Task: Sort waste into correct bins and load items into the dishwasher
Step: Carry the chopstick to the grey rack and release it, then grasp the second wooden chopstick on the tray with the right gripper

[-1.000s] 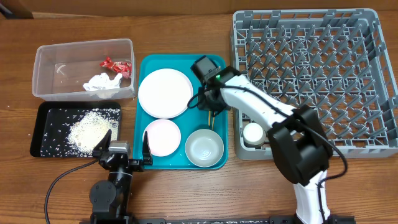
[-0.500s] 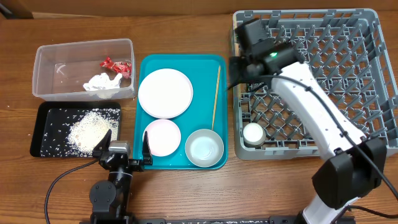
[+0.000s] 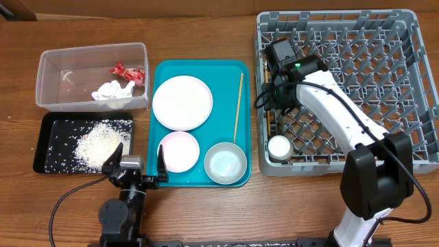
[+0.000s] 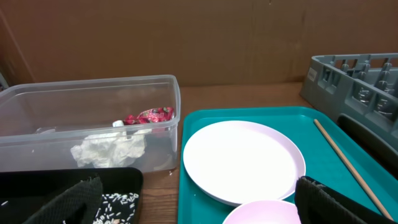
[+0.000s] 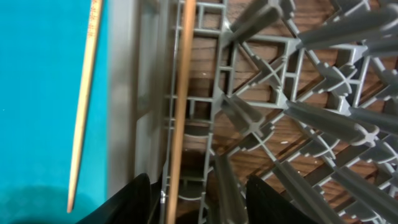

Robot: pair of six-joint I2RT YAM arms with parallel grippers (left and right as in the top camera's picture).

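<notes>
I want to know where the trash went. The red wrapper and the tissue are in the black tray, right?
Not quite. The wrapper and the tissue are in the clear tub, not the black tray. The overhead view shows it. The black tray holds only rice.

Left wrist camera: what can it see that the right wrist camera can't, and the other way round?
Only the left wrist view shows the clear tub with the red wrapper and the white tissue inside, the large white plate, the edge of the smaller plate, and the rice in the black tray.

Only the right wrist view shows a second chopstick inside the grey dish rack, running along its wall, and the wooden table through the grid floor.

Both show the teal tray, the first chopstick lying on it, and the rack.
</notes>
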